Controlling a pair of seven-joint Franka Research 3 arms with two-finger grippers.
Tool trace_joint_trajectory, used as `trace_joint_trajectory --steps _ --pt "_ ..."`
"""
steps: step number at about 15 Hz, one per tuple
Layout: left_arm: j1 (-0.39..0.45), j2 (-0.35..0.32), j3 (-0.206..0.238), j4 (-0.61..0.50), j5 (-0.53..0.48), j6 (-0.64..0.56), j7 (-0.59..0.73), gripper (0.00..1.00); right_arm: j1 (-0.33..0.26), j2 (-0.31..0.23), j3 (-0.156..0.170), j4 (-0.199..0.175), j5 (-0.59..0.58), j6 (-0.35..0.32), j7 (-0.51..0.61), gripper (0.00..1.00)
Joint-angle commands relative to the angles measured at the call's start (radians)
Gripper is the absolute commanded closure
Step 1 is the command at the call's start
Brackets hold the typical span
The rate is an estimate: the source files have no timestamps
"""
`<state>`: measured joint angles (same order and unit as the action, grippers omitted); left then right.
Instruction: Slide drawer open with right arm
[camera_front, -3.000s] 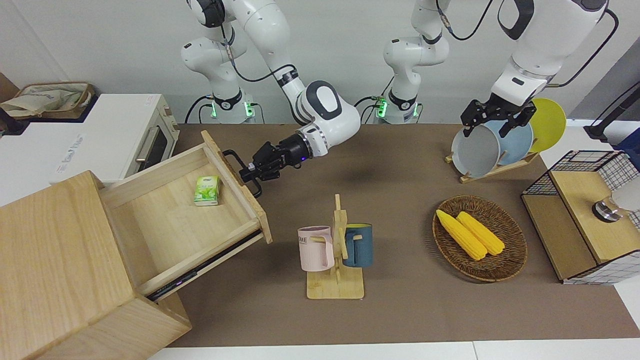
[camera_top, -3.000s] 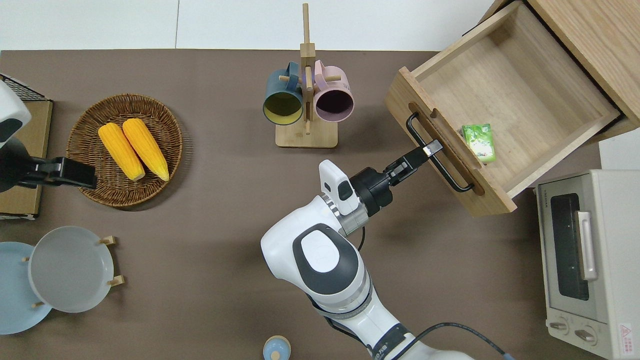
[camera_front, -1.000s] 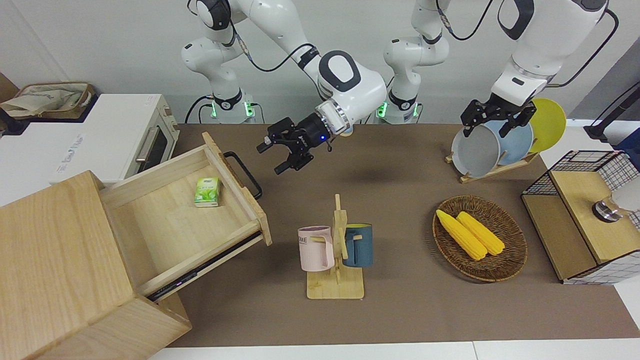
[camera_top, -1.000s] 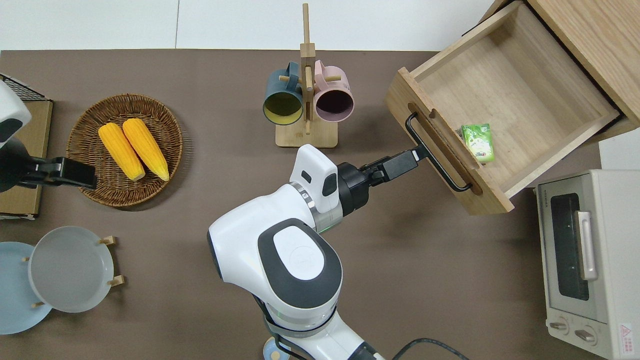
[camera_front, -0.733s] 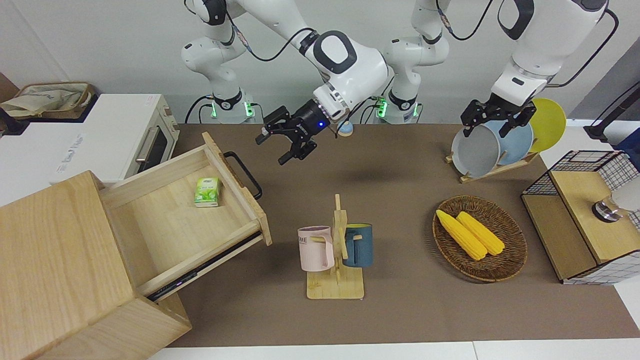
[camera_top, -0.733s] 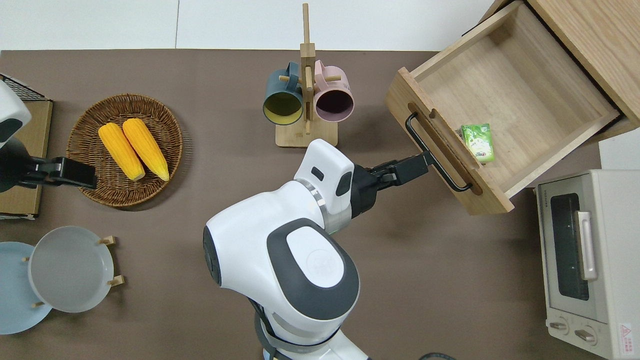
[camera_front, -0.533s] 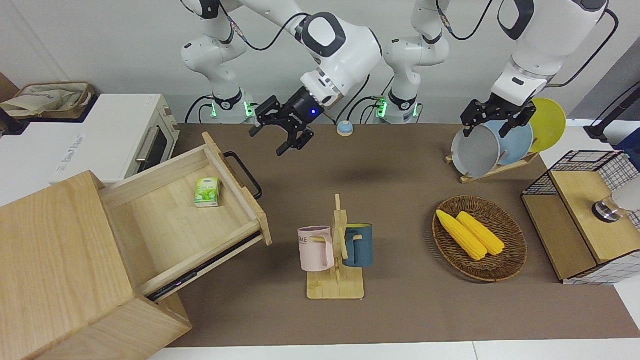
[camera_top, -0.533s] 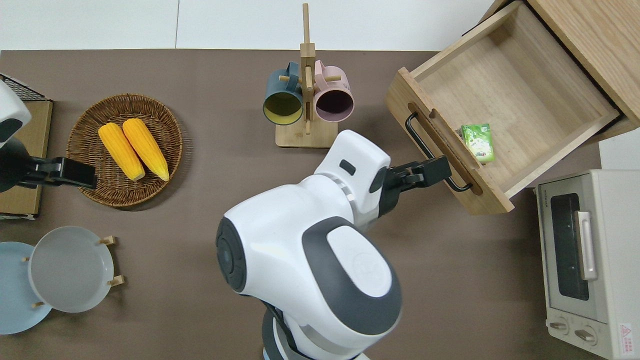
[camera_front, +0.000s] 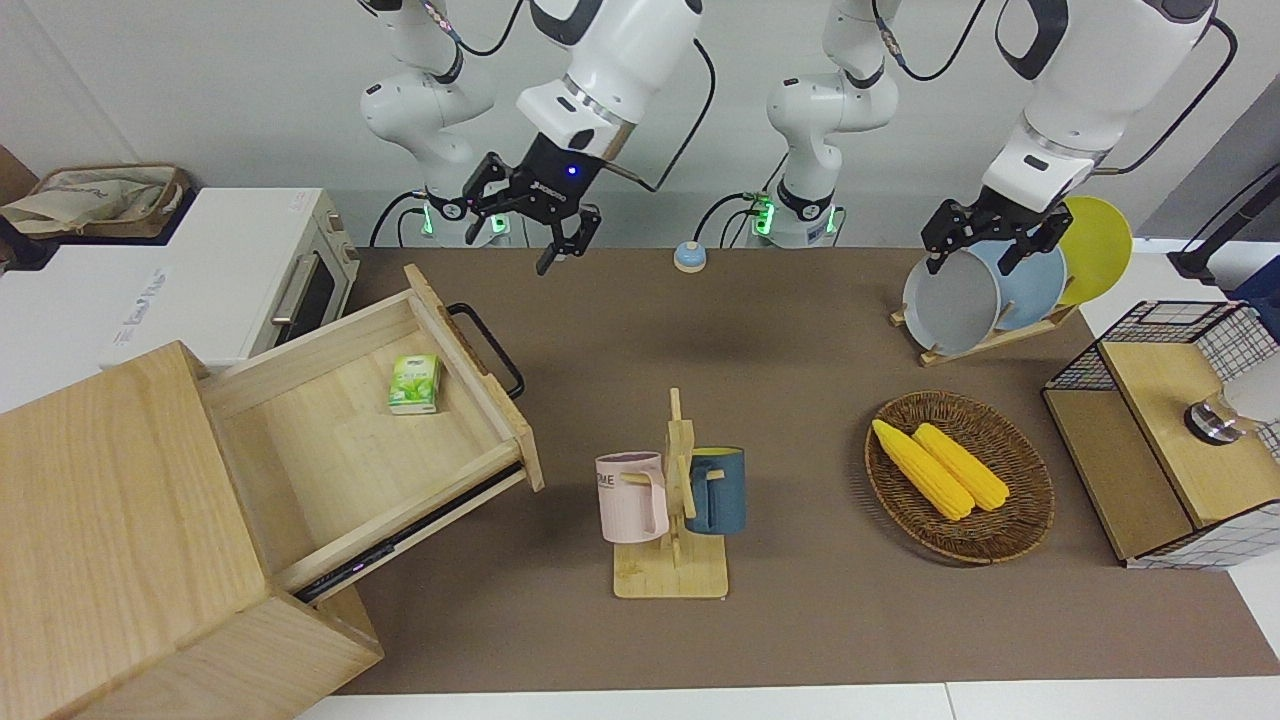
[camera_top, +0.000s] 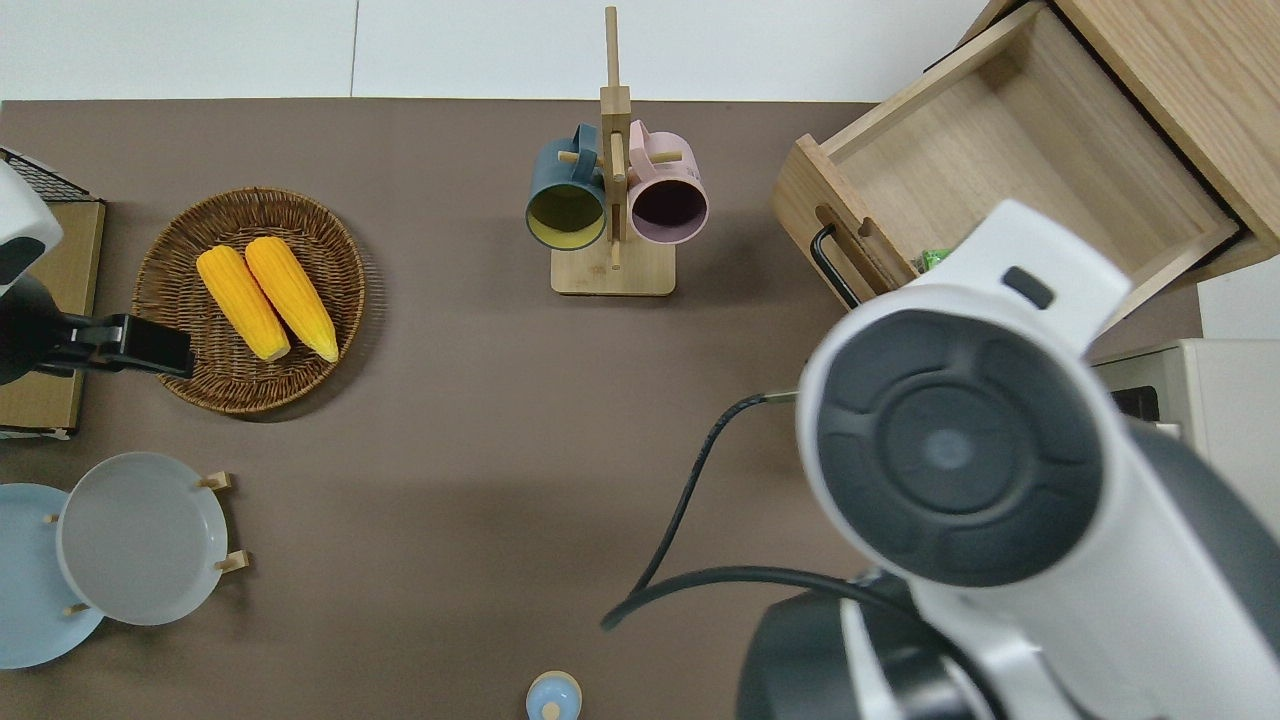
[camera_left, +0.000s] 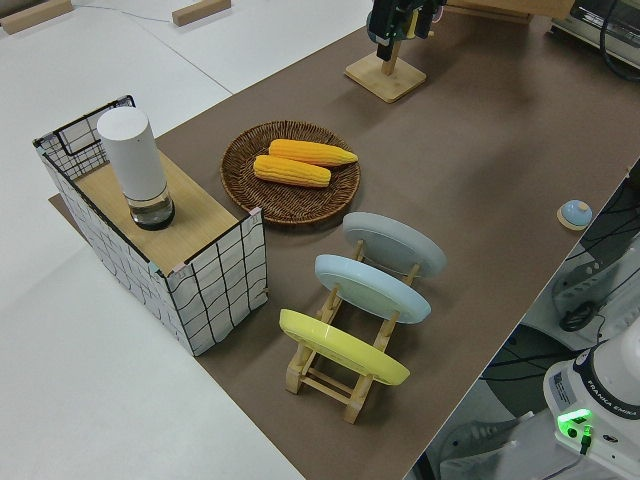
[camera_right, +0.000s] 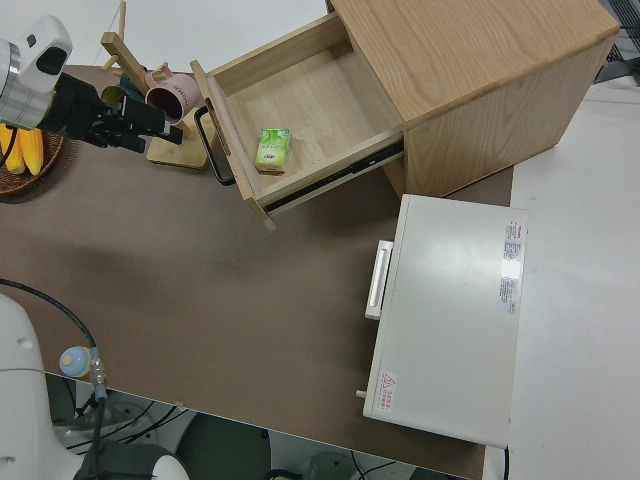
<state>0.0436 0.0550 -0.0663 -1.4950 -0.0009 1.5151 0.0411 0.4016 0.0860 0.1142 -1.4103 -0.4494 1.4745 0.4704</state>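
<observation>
The drawer (camera_front: 380, 420) stands pulled out. The right gripper (camera_front: 525, 215), raised clear of its handle (camera_front: 487, 350), has fingers spread; the overhead view hides it. The left arm is parked.

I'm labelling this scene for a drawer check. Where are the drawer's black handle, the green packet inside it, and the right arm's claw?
black handle (camera_front: 487, 347), front view, middle of the bar.
green packet (camera_front: 414, 381), front view, its top face.
right claw (camera_front: 522, 218), front view, midway between the fingertips.
</observation>
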Motion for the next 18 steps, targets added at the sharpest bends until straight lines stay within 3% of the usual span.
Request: trace_joint_trajectory --steps 1,7,15,18 --pt "-0.007 -0.004 0.0 0.01 0.018 -0.018 -0.01 0.01 -0.118 -0.081 0.005 -0.032 0.153 0.041 -0.094 0.015" --pt "-0.007 -0.004 0.0 0.009 0.018 -0.018 -0.01 0.01 -0.289 -0.12 0.001 -0.064 0.33 0.03 -0.219 0.015" --pt "-0.007 -0.003 0.0 0.01 0.018 -0.018 -0.01 0.01 -0.421 -0.121 0.001 -0.09 0.391 0.023 -0.43 0.015" --pt "-0.007 -0.004 0.0 0.01 0.018 -0.018 -0.01 0.01 -0.438 -0.118 -0.001 -0.091 0.402 0.012 -0.498 0.015"
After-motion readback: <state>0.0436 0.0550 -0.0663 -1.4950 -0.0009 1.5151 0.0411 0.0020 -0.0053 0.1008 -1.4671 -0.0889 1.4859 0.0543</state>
